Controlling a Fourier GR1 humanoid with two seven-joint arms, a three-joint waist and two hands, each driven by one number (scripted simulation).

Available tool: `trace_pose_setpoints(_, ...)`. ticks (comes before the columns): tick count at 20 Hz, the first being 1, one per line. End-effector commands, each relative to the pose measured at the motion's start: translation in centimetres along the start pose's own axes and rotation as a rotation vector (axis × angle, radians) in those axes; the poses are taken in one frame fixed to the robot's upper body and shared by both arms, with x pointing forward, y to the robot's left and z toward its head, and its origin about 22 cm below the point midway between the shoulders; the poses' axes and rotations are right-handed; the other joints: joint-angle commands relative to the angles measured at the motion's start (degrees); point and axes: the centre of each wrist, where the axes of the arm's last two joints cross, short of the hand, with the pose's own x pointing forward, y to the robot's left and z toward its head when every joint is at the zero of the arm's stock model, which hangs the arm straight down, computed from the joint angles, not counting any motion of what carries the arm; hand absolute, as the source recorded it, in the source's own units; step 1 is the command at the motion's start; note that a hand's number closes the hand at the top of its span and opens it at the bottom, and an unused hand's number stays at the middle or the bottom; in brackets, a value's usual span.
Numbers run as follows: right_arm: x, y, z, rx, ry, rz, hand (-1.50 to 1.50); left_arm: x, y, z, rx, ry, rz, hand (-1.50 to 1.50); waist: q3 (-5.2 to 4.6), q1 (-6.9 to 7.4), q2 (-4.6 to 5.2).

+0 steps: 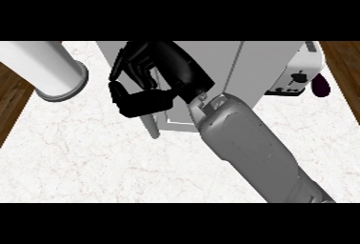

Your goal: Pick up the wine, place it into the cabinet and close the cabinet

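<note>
Right hand (151, 71) fingers curled, nothing visibly held, at cabinet (264, 64) front beside door (152, 127) edge. Wine unseen, probably inside. Risk: hand slides off the door, leaving it ajar.

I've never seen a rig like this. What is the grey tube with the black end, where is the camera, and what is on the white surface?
The camera sits where the robot's head would be and looks steeply down at a marble counter. The grey tube is the robot's forearm. It comes in from the lower right, so the black part at its end is its right hand.

The hand is up against a pale grey cabinet, next to a thin panel that may be the cabinet's door seen edge-on. Also on the counter are a white cylinder at the upper left, a toaster at the right, and a small dark purple object beside the toaster.

No wine bottle shows, and I cannot tell whether the hand holds anything. The other hand is out of view.
</note>
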Motion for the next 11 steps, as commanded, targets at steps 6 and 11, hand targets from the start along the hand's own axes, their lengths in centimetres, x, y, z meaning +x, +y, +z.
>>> trace_pose_setpoints(6, -2.5, -7.9, -0.4, -0.192, 0.069, 0.093, 1.50, -2.3, -1.4, -1.6, 0.033, -0.005, -0.005, -1.50, 0.64, -1.27, 1.91)
trace_pose_setpoints(11, -3.7, -8.6, 0.1, -0.179, 0.053, 0.085, 1.50, -2.8, -2.0, -2.8, 0.029, -0.026, 0.010, -1.50, 0.67, -1.85, 2.12)
